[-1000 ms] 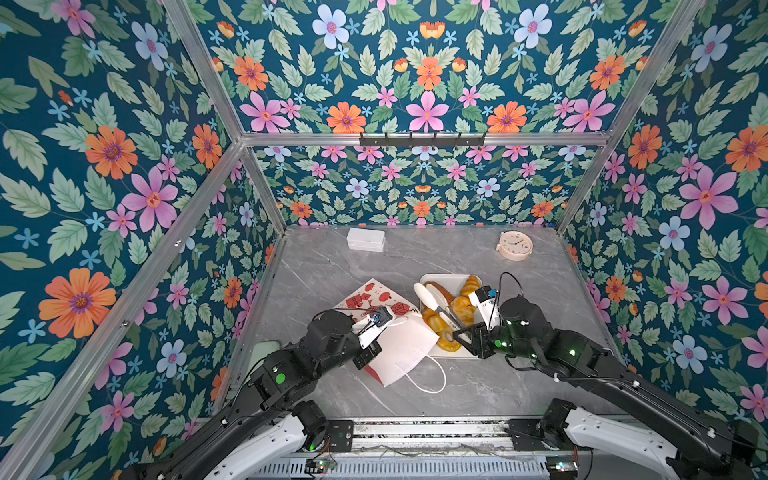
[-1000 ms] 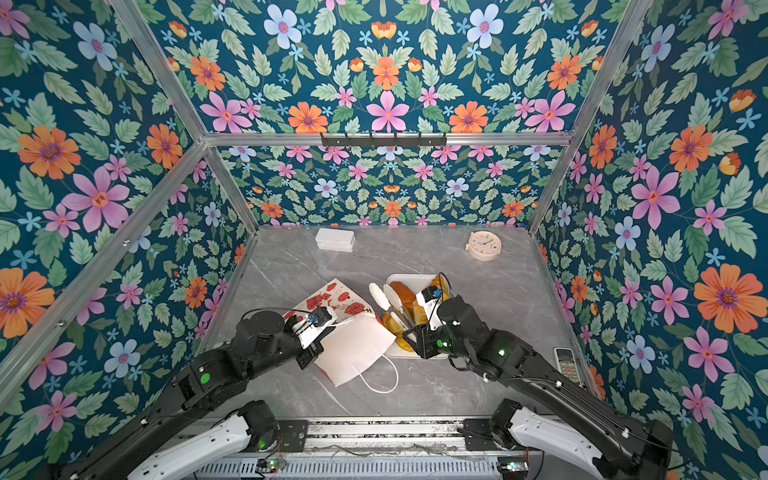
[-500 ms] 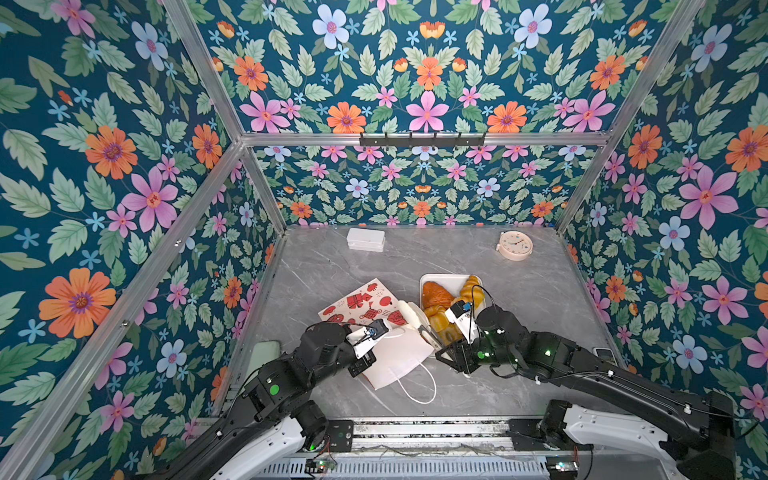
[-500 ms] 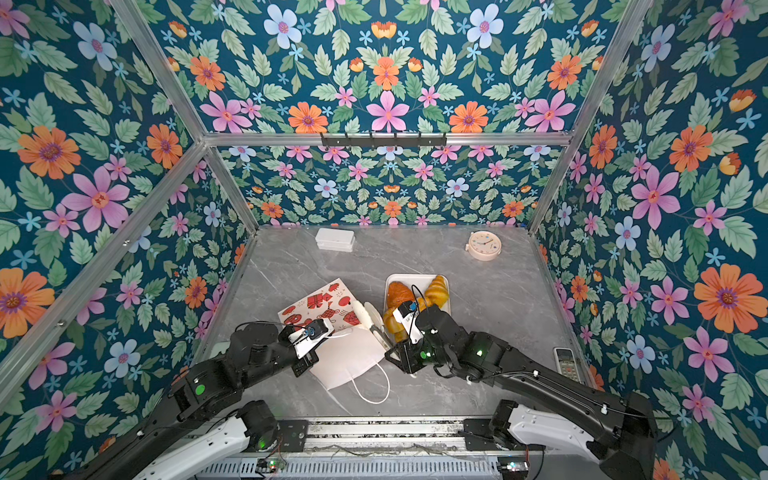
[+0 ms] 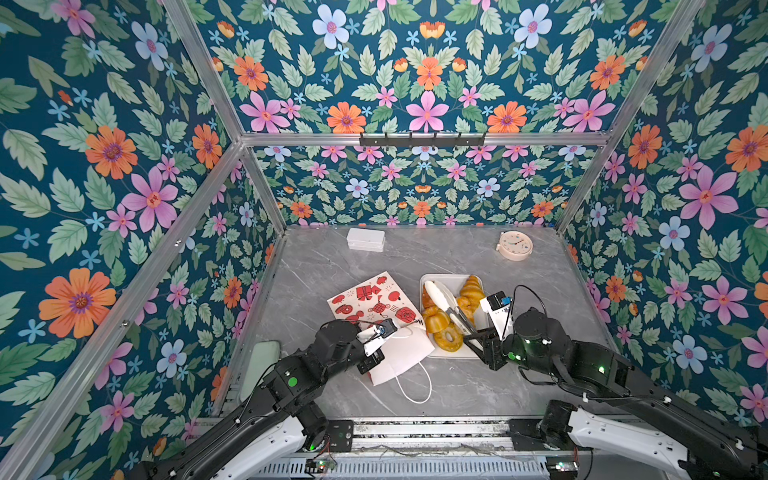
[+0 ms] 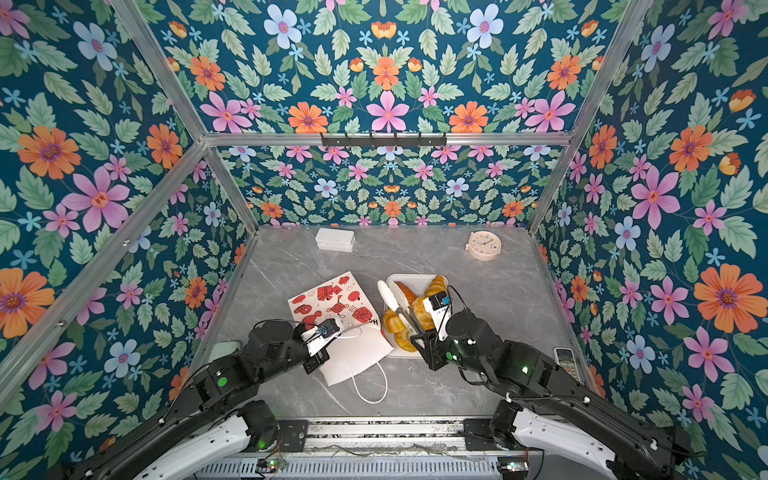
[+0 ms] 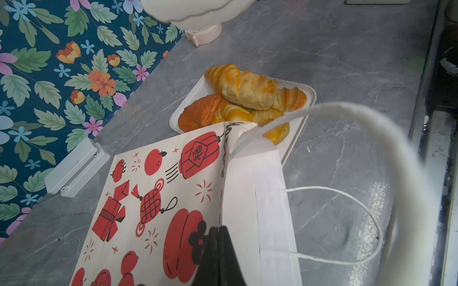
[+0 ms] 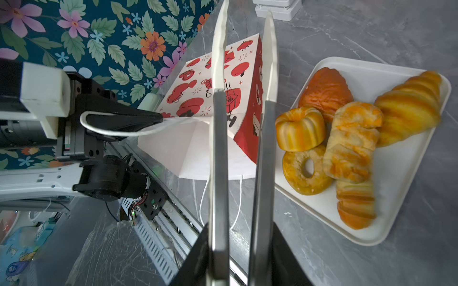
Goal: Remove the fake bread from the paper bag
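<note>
The fake bread [image 8: 352, 138], at least 6 pieces, sits piled on the tray [image 8: 396, 222] beside the paper bag [image 7: 153, 198], which lies on its side. The left gripper [image 7: 218, 230] pinches the bag's rim; the right gripper [image 8: 239, 252] clamps empty tongs [image 8: 218, 148]. Likely far from done; the bag's inside is hidden.

The paper bag [image 5: 365, 297] is white with red pictures drawn in black lines, red on its side and plain white inside. The fake bread [image 8: 352, 138] is shiny yellow, gold and orange-brown, on a white tray [image 8: 401, 183]. The table [image 5: 415, 257] is grey with thin pale lines like marble, and the walls [image 5: 424, 62] are dark blue with green leaves and pink, orange and light blue flowers.
</note>
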Motion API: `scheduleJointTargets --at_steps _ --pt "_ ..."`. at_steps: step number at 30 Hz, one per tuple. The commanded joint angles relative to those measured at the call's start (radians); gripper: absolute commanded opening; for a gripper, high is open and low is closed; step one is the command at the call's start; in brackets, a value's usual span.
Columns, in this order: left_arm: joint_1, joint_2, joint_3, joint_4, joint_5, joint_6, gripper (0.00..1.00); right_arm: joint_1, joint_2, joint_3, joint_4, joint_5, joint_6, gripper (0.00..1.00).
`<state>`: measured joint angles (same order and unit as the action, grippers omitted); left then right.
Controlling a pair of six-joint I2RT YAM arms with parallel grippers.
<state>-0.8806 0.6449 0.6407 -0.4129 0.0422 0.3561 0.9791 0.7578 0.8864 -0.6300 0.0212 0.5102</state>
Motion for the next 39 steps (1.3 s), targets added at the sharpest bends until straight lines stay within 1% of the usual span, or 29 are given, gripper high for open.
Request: scheduleJointTargets --at_steps 1,4,7,9,13,17,19,21,26,30,33,36,39 --pt "0.0 0.015 -0.015 0.113 -0.041 0.012 0.0 0.013 -0.035 -0.028 -0.039 -0.048 0.016 0.34" --pt "0.008 0.036 -0.026 0.154 -0.065 0.018 0.0 0.057 -0.061 -0.043 -0.054 -0.04 0.028 0.33" --pt "0.025 0.059 -0.028 0.18 -0.091 0.031 0.0 0.108 -0.055 -0.047 -0.056 -0.024 0.024 0.33" --pt "0.045 0.065 -0.032 0.205 -0.089 0.038 0.0 0.132 -0.044 -0.052 -0.052 -0.033 0.015 0.33" --pt "0.127 0.065 -0.035 0.239 -0.025 0.038 0.0 0.186 -0.025 -0.055 -0.045 -0.012 -0.002 0.33" --pt "0.227 0.076 -0.038 0.263 0.072 0.04 0.0 0.195 0.018 -0.074 -0.013 -0.058 -0.014 0.33" --pt "0.254 0.087 -0.037 0.276 0.103 0.043 0.0 0.199 0.052 -0.082 0.015 -0.069 -0.021 0.32" --pt "0.262 0.102 -0.035 0.284 0.112 0.048 0.0 0.199 0.099 -0.087 0.053 -0.075 -0.038 0.33" --pt "0.265 0.13 -0.035 0.299 0.132 0.05 0.0 0.199 0.269 -0.06 0.174 -0.07 -0.096 0.33" --pt "0.267 0.13 -0.035 0.306 0.137 0.052 0.0 0.197 0.389 -0.031 0.278 -0.022 -0.122 0.33" --pt "0.269 0.133 -0.035 0.307 0.14 0.05 0.0 0.191 0.498 0.016 0.327 -0.012 -0.153 0.33" --pt "0.27 0.13 -0.039 0.314 0.139 0.049 0.0 0.178 0.595 0.047 0.393 0.001 -0.154 0.34" --pt "0.278 0.127 -0.041 0.32 0.139 0.05 0.0 0.151 0.677 0.078 0.448 -0.001 -0.155 0.37"
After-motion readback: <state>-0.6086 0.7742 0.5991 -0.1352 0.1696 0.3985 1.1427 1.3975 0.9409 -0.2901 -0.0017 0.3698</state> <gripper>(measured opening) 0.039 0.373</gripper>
